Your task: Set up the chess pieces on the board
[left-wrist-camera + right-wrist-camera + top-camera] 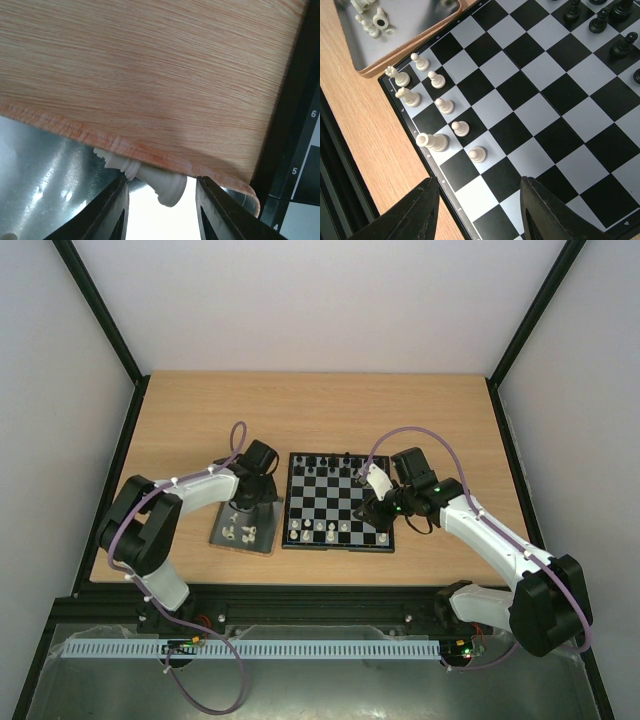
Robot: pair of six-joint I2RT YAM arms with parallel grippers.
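While the left gripper (161, 184) sits around a white chess piece (159, 181) over the tray (45, 165), I cannot tell if it grips it. The right gripper (477, 187) hangs open above the board (545, 90). Next, carry that piece across.

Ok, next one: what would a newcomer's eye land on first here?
The half-set chessboard mid-table: black pieces along its far edge, only a few white pieces along the near edge. The left gripper straddles a white piece lying on the grey tray beside the chessboard; the right gripper hangs open and empty over the chessboard.
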